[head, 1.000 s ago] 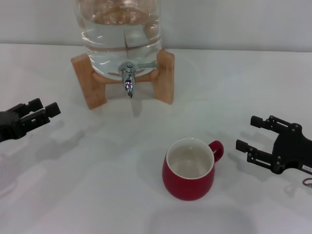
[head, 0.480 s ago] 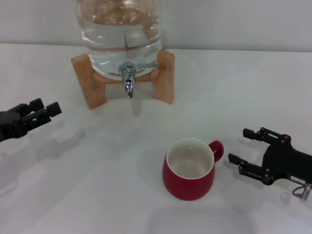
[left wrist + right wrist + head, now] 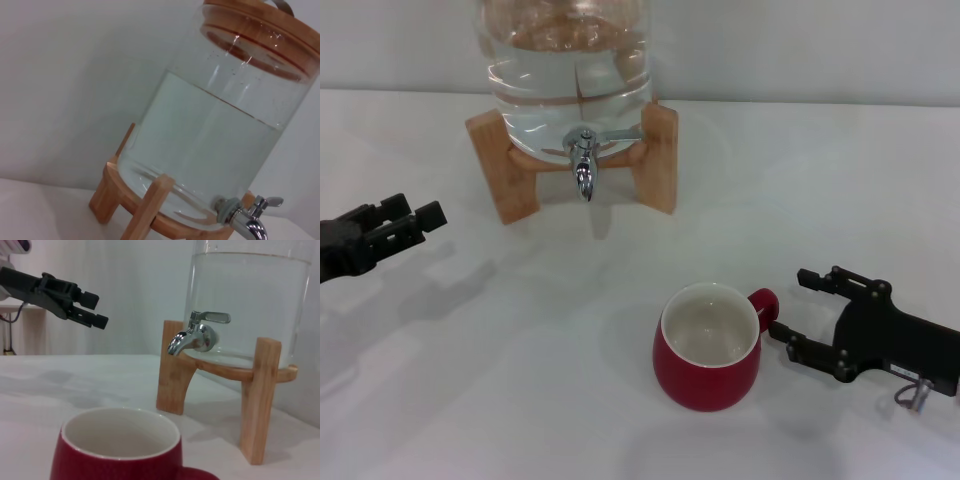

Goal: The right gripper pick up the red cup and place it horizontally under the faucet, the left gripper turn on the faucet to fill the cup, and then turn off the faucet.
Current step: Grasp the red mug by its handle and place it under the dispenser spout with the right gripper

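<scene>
The red cup (image 3: 708,350) stands upright on the white table, its handle pointing toward my right side. My right gripper (image 3: 786,304) is open just beside that handle, its fingers reaching either side of it without touching. In the right wrist view the red cup (image 3: 116,456) fills the near foreground. The chrome faucet (image 3: 583,162) juts from the clear water jug (image 3: 570,60), lever level; the faucet (image 3: 194,334) and the faucet (image 3: 250,221) also show in both wrist views. My left gripper (image 3: 414,214) hovers open at the far left, away from the faucet; that left gripper (image 3: 97,310) appears in the right wrist view too.
The jug rests on a wooden stand (image 3: 658,160) at the back of the table (image 3: 520,380). A pale wall rises right behind the jug.
My right gripper has slid left and nearer to the cup's handle. The left gripper has barely moved. The cup and faucet have not moved.
</scene>
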